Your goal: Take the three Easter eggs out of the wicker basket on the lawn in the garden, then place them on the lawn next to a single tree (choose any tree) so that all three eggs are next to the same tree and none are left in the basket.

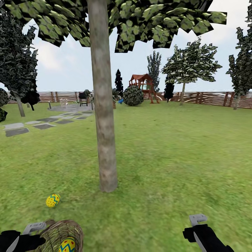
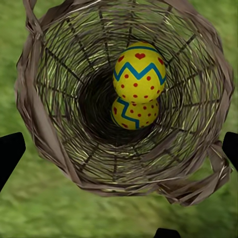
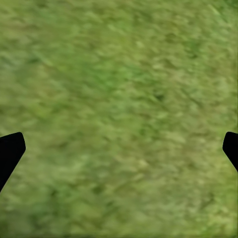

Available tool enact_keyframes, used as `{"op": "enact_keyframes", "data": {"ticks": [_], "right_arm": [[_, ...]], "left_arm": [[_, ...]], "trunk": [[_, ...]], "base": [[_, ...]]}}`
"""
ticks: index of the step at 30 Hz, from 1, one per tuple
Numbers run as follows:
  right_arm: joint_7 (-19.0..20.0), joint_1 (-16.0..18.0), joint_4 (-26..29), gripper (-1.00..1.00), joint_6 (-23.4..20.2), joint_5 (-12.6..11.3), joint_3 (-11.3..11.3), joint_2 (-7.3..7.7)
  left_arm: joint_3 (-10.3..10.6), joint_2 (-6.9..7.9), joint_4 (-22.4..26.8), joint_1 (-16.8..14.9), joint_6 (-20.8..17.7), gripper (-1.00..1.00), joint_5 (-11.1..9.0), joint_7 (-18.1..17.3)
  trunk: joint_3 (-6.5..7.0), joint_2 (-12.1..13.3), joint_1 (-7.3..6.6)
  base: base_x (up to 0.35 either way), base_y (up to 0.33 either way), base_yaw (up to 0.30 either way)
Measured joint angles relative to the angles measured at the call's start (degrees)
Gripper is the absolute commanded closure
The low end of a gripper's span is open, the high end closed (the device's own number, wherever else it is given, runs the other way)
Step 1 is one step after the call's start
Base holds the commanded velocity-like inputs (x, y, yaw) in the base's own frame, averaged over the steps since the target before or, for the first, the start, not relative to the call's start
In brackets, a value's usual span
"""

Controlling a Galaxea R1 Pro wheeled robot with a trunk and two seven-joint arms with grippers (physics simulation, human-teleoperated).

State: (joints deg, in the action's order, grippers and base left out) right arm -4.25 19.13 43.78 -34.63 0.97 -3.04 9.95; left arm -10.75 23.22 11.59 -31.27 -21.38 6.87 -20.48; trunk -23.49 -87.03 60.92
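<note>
My left claw hangs spread and empty straight over the wicker basket, where two Easter eggs sit stacked, so I judge this arm takes them. My right claw, also spread, sees only lawn. Farther off, the third egg lies left of the tree.

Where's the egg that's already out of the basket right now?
In the head view, the loose egg lies on the lawn left of the tree trunk's base, just beyond the wicker basket.
</note>
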Motion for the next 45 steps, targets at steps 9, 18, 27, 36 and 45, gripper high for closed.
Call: {"op": "enact_keyframes", "data": {"ticks": [9, 18, 27, 36, 45], "right_arm": [[0.00, 0.00, 0.00, -1.00, 0.00, 0.00, 0.00, -0.08], [0.00, 0.00, 0.00, -1.00, 0.00, 0.00, 0.00, -0.09], [0.00, 0.00, 0.00, -1.00, 0.00, 0.00, 0.00, -0.09], [0.00, 0.00, 0.00, -1.00, 0.00, 0.00, 0.00, -0.06], [0.00, 0.00, -0.01, -1.00, 0.00, 0.04, 0.00, 0.09]], "left_arm": [[0.00, -0.06, -0.01, 0.00, 0.00, -1.00, 0.06, 0.00], [0.00, -0.09, -0.01, 0.00, 0.00, -1.00, 0.09, -0.17], [0.00, -0.09, -0.01, 0.00, 0.00, -1.00, 0.09, -0.18], [0.00, -0.09, -0.01, 0.00, 0.00, -1.00, 0.09, -0.18], [0.00, -0.12, -0.01, 0.00, 0.00, -1.00, 0.09, -0.18]], "trunk": [[-1.62, -3.61, 1.98], [-3.23, -7.22, 3.95], [-4.85, -10.83, 5.93], [-6.47, -14.44, 7.91], [-8.08, -18.05, 9.89]], "base": [[0.000, 0.000, 0.000], [0.000, 0.000, 0.000], [0.000, 0.000, 0.000], [0.000, 0.000, 0.000], [0.000, 0.000, 0.000]]}}
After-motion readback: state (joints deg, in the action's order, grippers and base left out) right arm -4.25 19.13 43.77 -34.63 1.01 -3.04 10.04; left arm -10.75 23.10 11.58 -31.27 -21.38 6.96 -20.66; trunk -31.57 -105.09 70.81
